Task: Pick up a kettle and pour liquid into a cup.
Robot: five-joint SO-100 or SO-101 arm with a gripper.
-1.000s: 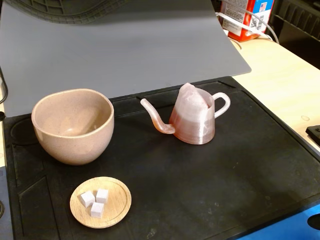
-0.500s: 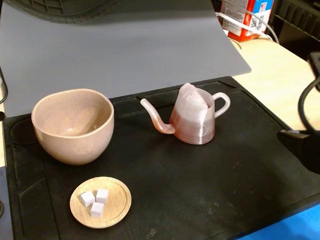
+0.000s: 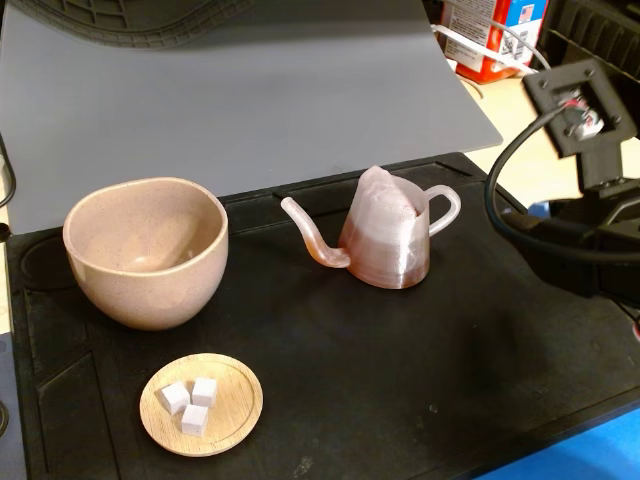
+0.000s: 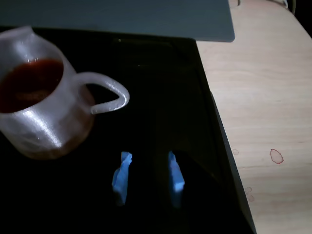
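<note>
Nearest us in the fixed view sits a small round wooden saucer (image 3: 202, 404) carrying three white cubes (image 3: 190, 403), at the front left of the black mat (image 3: 400, 380). Just behind it, and apart from it, we see the cup (image 3: 146, 252), a large speckled beige-pink bowl standing upright on the mat; we can make out no fluid inside it. To its right, near the mat's middle, the kettle (image 3: 390, 243) stands upright, its long curved spout pointing left toward the cup without reaching it and its white loop handle turned right toward the arm (image 3: 585, 205), which is at the picture's right edge. Behind the mat lies a grey sheet (image 3: 240, 90), and at the far right we glimpse a red and white container (image 3: 490, 35) on the wooden tabletop (image 3: 520, 150).

From the wrist view we look down on our gripper (image 4: 148, 175): its two blue-tipped fingers (image 4: 122, 178) are spread apart over bare mat, holding nothing, with the kettle's handle up and to the left of them, not touched. Dark reddish-brown liquid (image 4: 29, 83) shows inside the kettle (image 4: 44, 117). Off the mat's right edge, the pale wooden table (image 4: 263, 107) bears a few small ring stains (image 4: 276, 156).
</note>
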